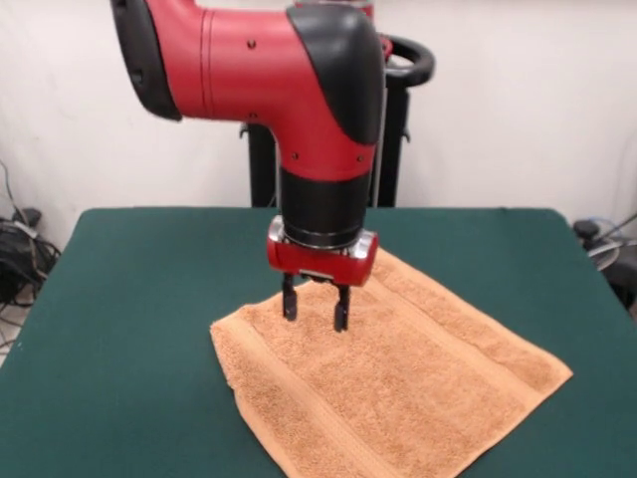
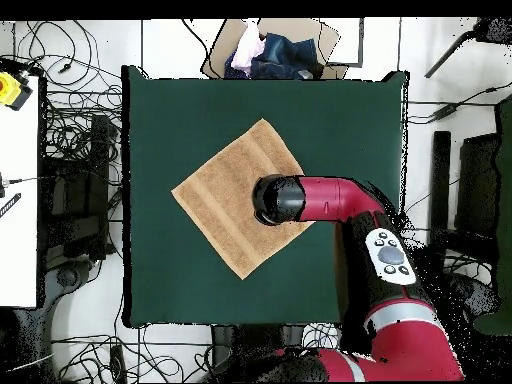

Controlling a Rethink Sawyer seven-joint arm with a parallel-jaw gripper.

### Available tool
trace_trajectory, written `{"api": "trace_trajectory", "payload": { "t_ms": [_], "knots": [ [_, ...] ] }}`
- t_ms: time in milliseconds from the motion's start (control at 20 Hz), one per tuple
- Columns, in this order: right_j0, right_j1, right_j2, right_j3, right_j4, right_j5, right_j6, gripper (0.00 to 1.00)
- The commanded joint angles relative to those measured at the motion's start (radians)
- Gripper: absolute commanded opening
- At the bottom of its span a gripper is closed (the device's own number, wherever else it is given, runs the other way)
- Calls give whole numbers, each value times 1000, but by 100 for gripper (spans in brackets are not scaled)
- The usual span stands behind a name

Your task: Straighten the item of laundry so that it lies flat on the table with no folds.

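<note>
The item of laundry [image 1: 398, 383] is a light orange-tan terry towel lying spread on the dark green table [image 1: 129, 299], turned like a diamond. In the overhead view the towel [image 2: 225, 195] looks flat, with woven bands near two ends; its right part is hidden under the arm. In the front view my gripper [image 1: 315, 311] hangs just above the towel's far-left part, open, with nothing between its black fingers [image 1: 290, 304]. In the overhead view the arm's head [image 2: 278, 199] covers the gripper.
The red arm [image 2: 385, 260] crosses the table's right side in the overhead view. An open cardboard box with cloth items [image 2: 275, 50] stands beyond the table's top edge. Cables lie on the floor around the table. A white bench [image 2: 18, 180] is at the left.
</note>
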Motion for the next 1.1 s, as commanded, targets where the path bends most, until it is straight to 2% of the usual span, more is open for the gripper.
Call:
{"api": "trace_trajectory", "payload": {
  "t_ms": [50, 400, 750, 1100],
  "knots": [
    [46, 35, -23, 76, 107, -14, 246, 100],
    [117, -22, -30, 40, 244, 113, 277, 100],
    [226, 51, -42, -30, 406, 30, 362, 100],
    [326, 171, -129, -121, 479, -62, 378, 100]
  ]
}}
